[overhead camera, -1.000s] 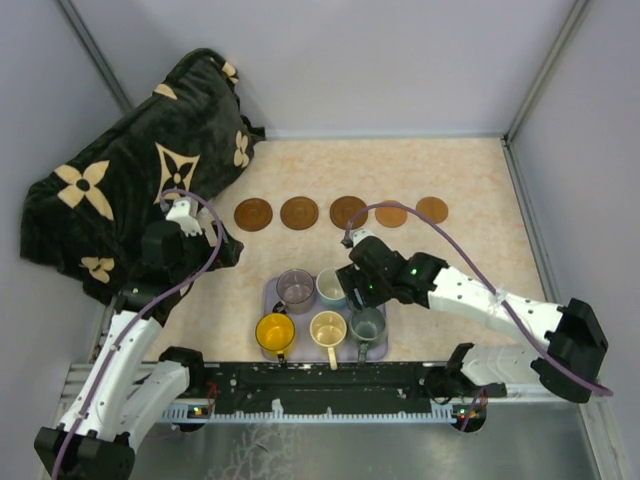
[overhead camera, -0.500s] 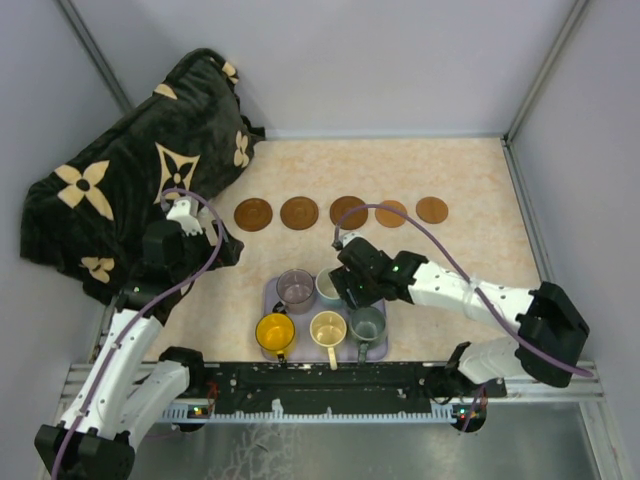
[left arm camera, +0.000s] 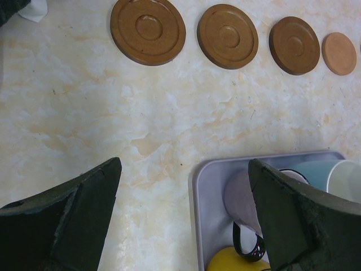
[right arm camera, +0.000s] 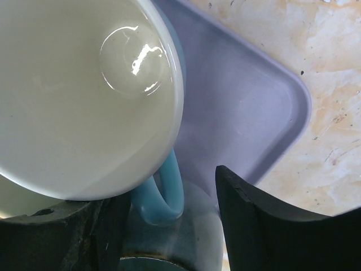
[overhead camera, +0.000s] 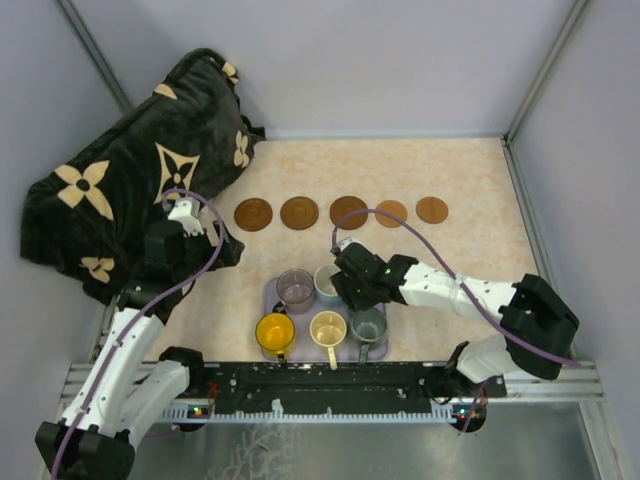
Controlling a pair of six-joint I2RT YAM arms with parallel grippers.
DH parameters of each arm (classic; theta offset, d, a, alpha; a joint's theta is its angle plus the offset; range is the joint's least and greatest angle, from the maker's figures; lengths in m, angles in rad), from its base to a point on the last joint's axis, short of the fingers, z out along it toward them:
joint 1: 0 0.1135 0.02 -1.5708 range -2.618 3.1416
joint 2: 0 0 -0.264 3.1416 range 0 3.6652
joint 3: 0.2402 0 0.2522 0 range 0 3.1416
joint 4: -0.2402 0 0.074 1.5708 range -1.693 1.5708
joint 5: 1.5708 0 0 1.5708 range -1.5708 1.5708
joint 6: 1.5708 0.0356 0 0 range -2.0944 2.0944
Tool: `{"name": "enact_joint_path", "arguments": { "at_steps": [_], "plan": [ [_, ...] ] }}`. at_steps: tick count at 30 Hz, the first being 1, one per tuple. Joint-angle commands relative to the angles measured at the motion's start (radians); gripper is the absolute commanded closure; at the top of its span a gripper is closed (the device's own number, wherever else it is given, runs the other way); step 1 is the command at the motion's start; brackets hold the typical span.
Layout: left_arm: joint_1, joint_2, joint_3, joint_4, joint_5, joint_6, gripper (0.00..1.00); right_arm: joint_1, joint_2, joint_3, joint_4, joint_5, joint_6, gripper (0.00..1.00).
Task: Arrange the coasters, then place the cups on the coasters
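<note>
Five brown coasters lie in a row, from the left one (overhead camera: 253, 214) to the right one (overhead camera: 432, 210). Five cups stand on the lavender tray (overhead camera: 379, 349): purple-grey (overhead camera: 296, 289), white and light blue (overhead camera: 326, 287), yellow (overhead camera: 275, 332), cream (overhead camera: 328, 328), grey-green (overhead camera: 367, 325). My right gripper (overhead camera: 345, 287) is low over the white and blue cup (right arm camera: 84, 96). Its blue handle (right arm camera: 166, 192) sits between the open jaws, with a gap to the right finger (right arm camera: 271, 226). My left gripper (left arm camera: 184, 166) hangs open above the bare table behind and left of the tray, holding nothing.
A black cloth with tan flower shapes (overhead camera: 130, 170) covers the back left corner. Grey walls close in the table on three sides. In the left wrist view, several coasters (left arm camera: 148, 31) lie beyond the tray.
My right gripper has moved down onto the white and blue cup, and its jaws have narrowed around the handle. The left arm has not moved.
</note>
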Motion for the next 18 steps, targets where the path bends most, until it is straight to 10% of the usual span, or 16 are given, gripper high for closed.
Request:
{"name": "enact_joint_path", "arguments": {
  "at_steps": [1, 18],
  "plan": [
    [-0.004, 0.001, -0.013, 0.036, 0.003, -0.003, 0.00, 0.005, -0.016, 0.017, 0.032, 0.004, -0.003, 0.40],
    [-0.004, 0.010, -0.020, 0.051, 0.000, -0.002, 0.00, 0.007, -0.014, 0.071, 0.063, -0.027, -0.050, 0.44]
  ]
}}
